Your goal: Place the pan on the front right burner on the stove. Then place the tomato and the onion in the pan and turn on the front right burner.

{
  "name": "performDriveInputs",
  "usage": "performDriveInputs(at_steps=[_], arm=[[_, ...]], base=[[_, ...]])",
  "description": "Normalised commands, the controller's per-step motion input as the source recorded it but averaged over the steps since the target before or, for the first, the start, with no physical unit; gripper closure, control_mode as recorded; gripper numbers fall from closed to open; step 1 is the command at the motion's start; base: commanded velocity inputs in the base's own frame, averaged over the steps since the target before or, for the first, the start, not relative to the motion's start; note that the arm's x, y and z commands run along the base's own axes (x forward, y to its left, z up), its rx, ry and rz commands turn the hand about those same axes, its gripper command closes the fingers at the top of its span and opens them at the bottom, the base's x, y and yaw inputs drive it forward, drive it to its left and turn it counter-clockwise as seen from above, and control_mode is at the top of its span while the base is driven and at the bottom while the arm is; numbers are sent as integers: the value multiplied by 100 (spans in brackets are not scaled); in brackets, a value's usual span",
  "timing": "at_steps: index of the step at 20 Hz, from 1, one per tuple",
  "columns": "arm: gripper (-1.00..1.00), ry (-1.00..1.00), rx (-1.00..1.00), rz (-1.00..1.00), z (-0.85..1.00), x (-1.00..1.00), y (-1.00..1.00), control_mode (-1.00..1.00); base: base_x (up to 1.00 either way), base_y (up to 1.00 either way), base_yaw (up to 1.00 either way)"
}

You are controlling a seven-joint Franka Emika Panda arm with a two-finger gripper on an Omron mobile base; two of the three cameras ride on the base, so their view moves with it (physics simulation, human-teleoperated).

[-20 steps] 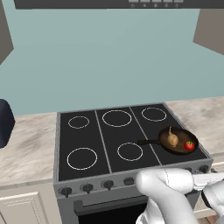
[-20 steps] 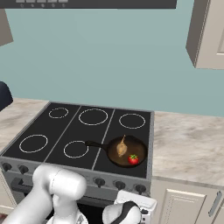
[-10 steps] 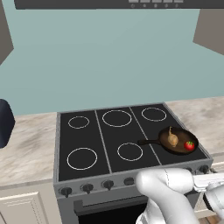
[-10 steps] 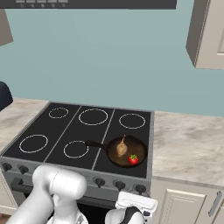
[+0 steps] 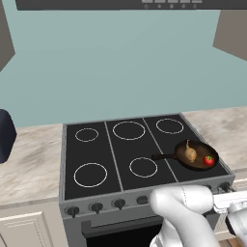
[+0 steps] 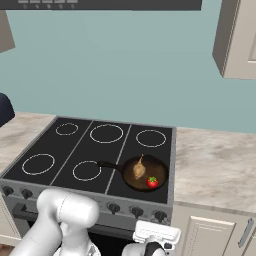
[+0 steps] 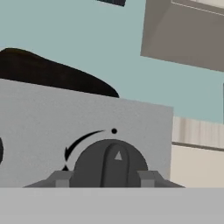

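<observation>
The pan (image 5: 197,155) is seen on the front right burner of the stove (image 5: 96,144), with the onion (image 5: 191,153) and tomato (image 5: 209,160) inside. The tool (image 7: 104,178) is set narrow around the knob (image 7: 111,162) on the steel front, fingers (image 7: 60,179) at both sides.

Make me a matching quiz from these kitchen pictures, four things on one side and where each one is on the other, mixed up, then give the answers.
Things:
1. tomato
2. pan
3. knob
4. hand

Places:
A. on the stove's steel front
B. closing around the knob
C. in the pan beside the onion
D. on the front right burner

Pairs: 1-C, 2-D, 3-A, 4-B
</observation>
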Motion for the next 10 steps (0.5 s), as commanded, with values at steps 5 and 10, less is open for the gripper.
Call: performDriveInputs(at_steps=[5,10], arm=[[100,-4,-11,1,0,0,0,-100],[100,-11,-31,6,0,0,0,-100]], base=[[0,0,0],[0,0,0]])
